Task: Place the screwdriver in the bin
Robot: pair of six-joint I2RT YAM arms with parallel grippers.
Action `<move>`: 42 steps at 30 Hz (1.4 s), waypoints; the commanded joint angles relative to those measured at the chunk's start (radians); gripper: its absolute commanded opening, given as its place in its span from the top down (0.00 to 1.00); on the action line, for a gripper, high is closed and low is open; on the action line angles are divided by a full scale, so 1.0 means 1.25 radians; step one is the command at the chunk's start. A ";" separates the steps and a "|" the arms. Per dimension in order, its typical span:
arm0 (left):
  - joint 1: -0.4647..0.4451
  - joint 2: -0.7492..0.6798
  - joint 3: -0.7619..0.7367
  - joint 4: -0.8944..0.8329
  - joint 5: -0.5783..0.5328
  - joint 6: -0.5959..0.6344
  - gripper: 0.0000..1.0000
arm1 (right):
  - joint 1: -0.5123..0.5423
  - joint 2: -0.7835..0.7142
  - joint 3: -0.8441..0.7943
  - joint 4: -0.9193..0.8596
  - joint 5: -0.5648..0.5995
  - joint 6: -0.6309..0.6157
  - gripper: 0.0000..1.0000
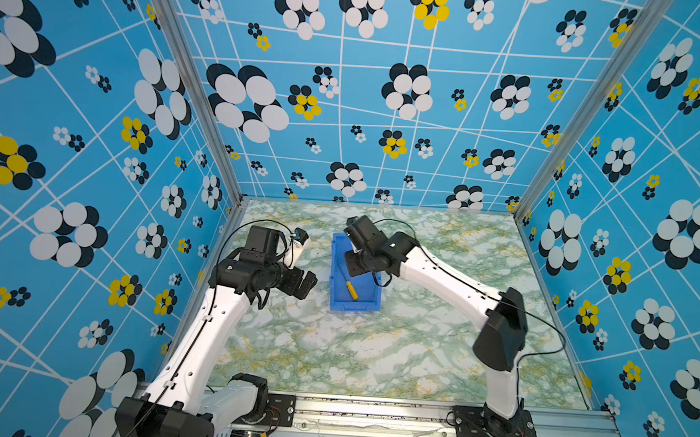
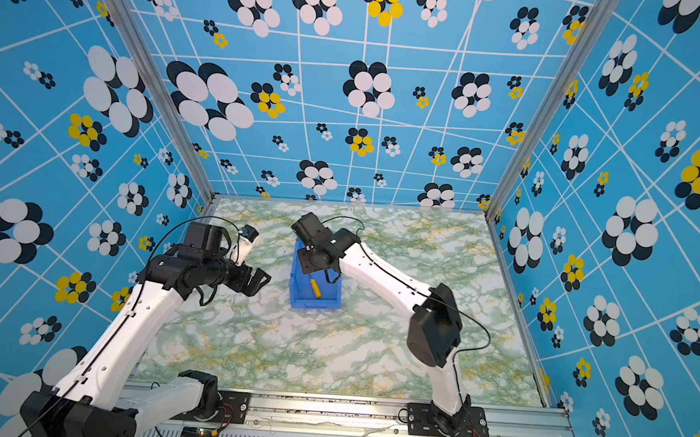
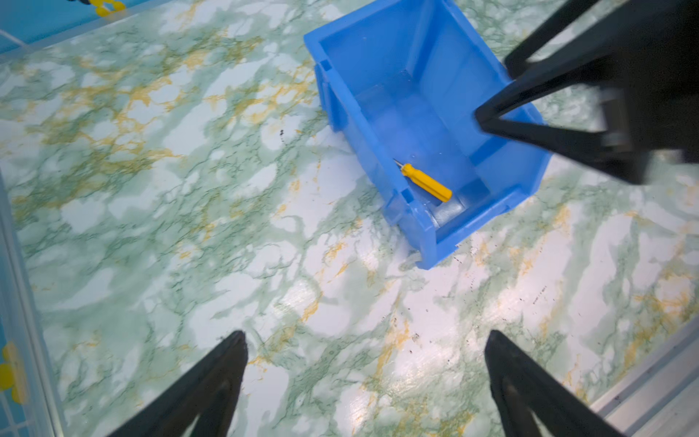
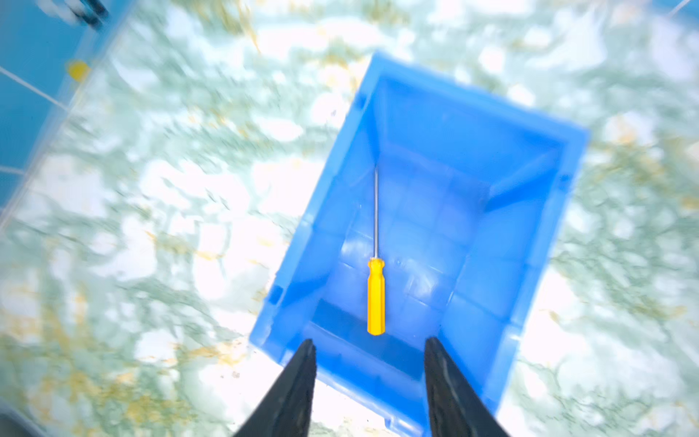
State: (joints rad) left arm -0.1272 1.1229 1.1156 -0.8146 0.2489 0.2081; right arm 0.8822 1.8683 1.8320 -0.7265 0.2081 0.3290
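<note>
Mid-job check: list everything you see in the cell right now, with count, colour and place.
screwdriver: one, yellow handle and grey shaft, lying flat on the floor of the bin
bin: one, bright blue, upright on the table between the two arms
table: one, green and white marble pattern with yellow veins, under everything
enclosure walls: three, blue with black, white and yellow flowers, around the table
left gripper: one, black, open, over bare table beside the bin
right gripper: one, black, open and holding nothing, above the bin
</note>
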 commanded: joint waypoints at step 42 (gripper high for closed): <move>0.125 0.269 -0.694 1.522 -0.223 -0.224 0.01 | -0.585 -0.403 -1.197 1.248 0.218 -0.241 0.01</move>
State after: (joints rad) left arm 0.0322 1.4166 0.2787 0.9314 -0.0109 -0.0898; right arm 0.1787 1.3258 0.3370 0.6514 0.5529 0.0578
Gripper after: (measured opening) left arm 0.992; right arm 0.992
